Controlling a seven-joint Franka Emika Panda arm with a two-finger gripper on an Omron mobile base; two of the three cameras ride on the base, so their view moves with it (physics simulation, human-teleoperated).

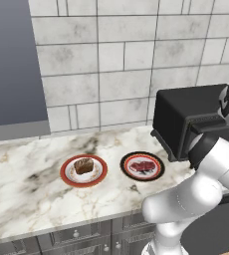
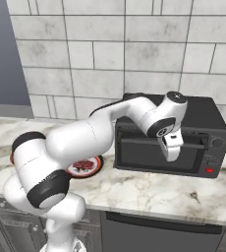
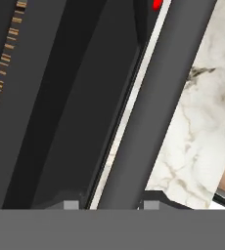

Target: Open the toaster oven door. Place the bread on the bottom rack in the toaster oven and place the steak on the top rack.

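At the toaster oven door [image 2: 159, 155], the claw [image 2: 171, 147] straddled the bar handle [image 3: 153, 107], jaws partly parted.

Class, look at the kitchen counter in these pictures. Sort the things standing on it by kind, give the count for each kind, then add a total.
Plates: 2, one under the bread, one under the steak
Food pieces: 2, the bread and the steak
Appliances: 1, the toaster oven
Total: 5
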